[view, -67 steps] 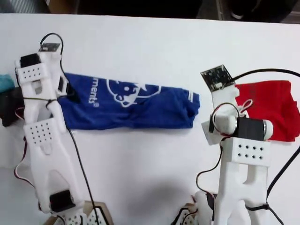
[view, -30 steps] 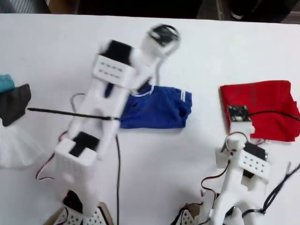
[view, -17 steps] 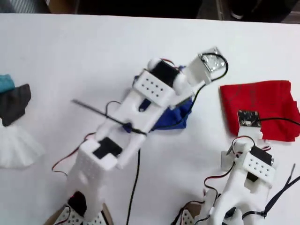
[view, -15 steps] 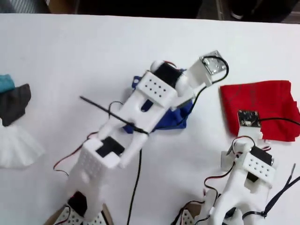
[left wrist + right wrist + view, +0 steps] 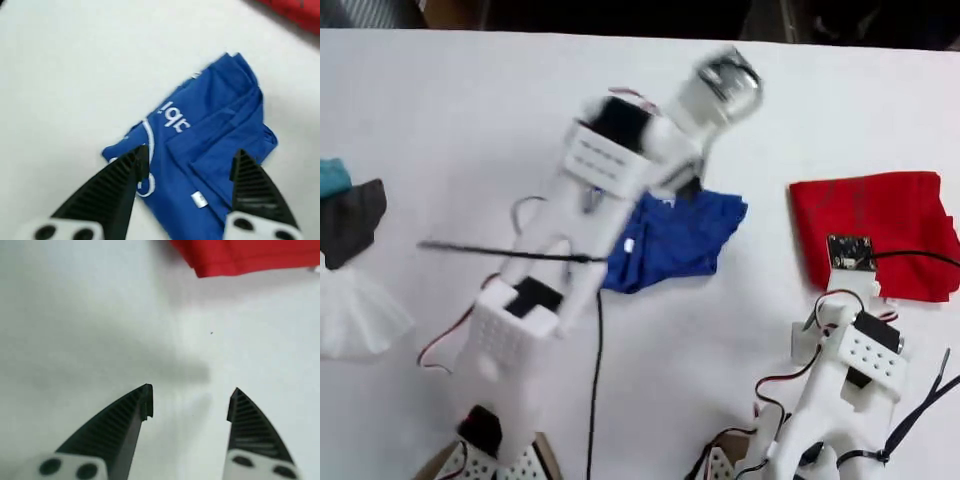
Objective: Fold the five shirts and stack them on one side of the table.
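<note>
Cotton, rumpled into a rough fold: the blue shirt [image 5: 675, 240] lies midway on the white table [image 5: 470, 120], apart from the flat red shirt [image 5: 880, 225]. Left wrist view: the left gripper [image 5: 187, 157] hangs above it, ribbed black jaws wide and empty. Right wrist view: the right gripper [image 5: 190, 400] gapes empty over smooth tabletop.

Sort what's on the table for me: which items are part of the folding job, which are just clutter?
Job:
- blue shirt, bunched under the open left end effector
- red shirt, folded, right side
- teal cloth, black cloth, white cloth at the left edge, probably the other shirts

Lying about:
- black cable
- tan base blocks at the near edge
</note>
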Tool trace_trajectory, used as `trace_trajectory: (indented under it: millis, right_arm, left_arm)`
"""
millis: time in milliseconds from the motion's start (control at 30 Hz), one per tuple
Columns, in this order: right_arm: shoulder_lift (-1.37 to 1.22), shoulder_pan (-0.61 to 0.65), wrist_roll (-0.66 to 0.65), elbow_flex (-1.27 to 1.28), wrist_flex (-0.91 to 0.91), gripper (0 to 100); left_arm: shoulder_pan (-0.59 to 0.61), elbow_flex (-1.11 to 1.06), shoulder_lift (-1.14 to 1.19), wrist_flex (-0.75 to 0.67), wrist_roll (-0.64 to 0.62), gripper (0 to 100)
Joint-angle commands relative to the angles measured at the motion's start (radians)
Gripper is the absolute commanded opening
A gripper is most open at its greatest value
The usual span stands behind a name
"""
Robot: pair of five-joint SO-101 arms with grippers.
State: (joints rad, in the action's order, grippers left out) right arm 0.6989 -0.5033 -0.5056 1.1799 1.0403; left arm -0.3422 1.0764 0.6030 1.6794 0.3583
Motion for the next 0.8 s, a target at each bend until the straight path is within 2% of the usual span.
trace_trajectory:
  millis: [0, 33, 100, 133, 167, 233, 433, 500, 633, 767]
  right_arm:
    - [0.031, 0.002, 0.003, -0.021, -0.005, 23.1]
    - [0.025, 0.013, 0.003, -0.034, -0.013, 19.2]
    - [0.024, 0.047, 0.005, -0.071, -0.013, 4.8]
    - [0.022, 0.07, 0.012, -0.095, -0.012, 0.2]
    - [0.022, 0.099, 0.026, -0.12, -0.01, 3.6]
    - [0.021, 0.163, 0.032, -0.181, 0.008, 1.6]
    - [-0.061, 0.414, 0.054, -0.388, 0.088, 2.1]
    - [-0.14, 0.467, 0.084, -0.463, 0.093, 2.1]
    - [-0.326, 0.552, 0.095, -0.64, 0.091, 2.1]
    - [-0.532, 0.634, 0.095, -0.85, 0.096, 2.1]
  left_arm:
    - [0.112, 0.033, 0.015, 0.051, 0.008, 25]
    - [0.132, 0.005, 0.035, 0.057, 0.006, 21]
    - [0.153, -0.053, 0.086, 0.049, 0.002, 5]
    - [0.16, -0.073, 0.114, 0.031, -0.008, 1]
    - [0.161, -0.081, 0.14, 0.014, -0.028, 4]
    - [0.167, -0.062, 0.19, -0.029, -0.052, 2]
    - [0.181, 0.047, 0.311, -0.112, -0.06, 3]
    - [0.23, 0.094, 0.333, -0.103, -0.083, 3]
    - [0.404, 0.159, 0.356, -0.048, -0.183, 3]
    - [0.546, 0.134, 0.384, -0.003, -0.184, 3]
